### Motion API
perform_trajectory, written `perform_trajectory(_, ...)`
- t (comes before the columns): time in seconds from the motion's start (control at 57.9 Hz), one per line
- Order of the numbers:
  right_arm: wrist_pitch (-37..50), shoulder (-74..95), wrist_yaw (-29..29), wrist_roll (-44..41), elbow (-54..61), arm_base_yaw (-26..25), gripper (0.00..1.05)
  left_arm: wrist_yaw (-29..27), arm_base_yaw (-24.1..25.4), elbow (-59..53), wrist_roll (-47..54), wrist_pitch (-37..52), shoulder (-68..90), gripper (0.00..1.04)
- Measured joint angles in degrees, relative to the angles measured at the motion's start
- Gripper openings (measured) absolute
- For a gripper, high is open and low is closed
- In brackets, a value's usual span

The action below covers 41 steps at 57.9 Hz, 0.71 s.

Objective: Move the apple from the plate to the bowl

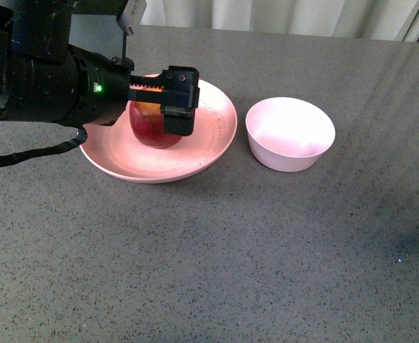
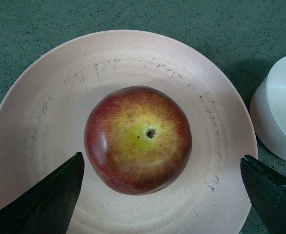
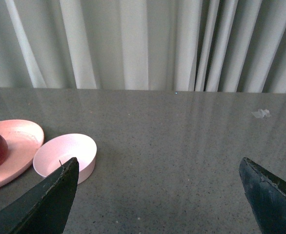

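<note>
1. Far left first: the left gripper [image 2: 161, 161] is reaching in over the plate with its jaws spread wide. In the left wrist view a dark finger [image 2: 50, 195] sits on each side of the apple with clear gaps, so nothing is pinched.
2. The apple [image 1: 151, 127] sits upright roughly in the middle of the plate, stem dimple and yellow patch facing up. From the front, the near finger overlaps its upper right side, so the jaws look to be about level with the top of the fruit. I can't tell if they're low enough yet.
3. The salmon-pink plate [image 1: 213, 136] has faint dark scuff marks on it and holds only the apple.
4. Just to the right, close to the plate rim but not touching it, is the small pale bowl [image 1: 290, 133]. It's empty and sits upright on the grey table [image 1: 231, 257].
5. The right gripper [image 3: 158, 165] doesn't show in the front view. Its own camera shows both fingers spread with nothing between them, looking across the table at the plate, the bowl and a pale curtain [image 3: 133, 44].
6. My read is that this is the pre-grasp step and the transfer hasn't started. Next move probably calls for dropping a bit lower so the fingers sit at the apple's widest part. After that it's close, lift clear of the plate rim and carry it the short way right over the bowl. It's round and glossy, so an off-centre squeeze could make it roll.
</note>
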State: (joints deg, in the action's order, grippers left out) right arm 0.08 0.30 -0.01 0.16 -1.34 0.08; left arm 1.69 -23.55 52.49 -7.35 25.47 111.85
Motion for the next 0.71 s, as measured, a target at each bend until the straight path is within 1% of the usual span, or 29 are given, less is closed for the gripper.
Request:
perform_trajectory(0.156,0.00,0.00,0.00,0.00,0.00,0.00,0.96,-0.79,-0.20,1.99,-0.11,-0.48,2.34,0.96)
perform_trajectory(0.363,0.00,0.02,0.00,-0.02,0.00,0.00,0.96,-2.12,0.74,4.90,-0.96,-1.53,4.50,0.96)
perform_trajectory(0.708,0.00,0.00,0.00,0.00,0.00,0.00,0.96,-2.45,0.50,7.80,-1.03,-4.39,7.43,0.96)
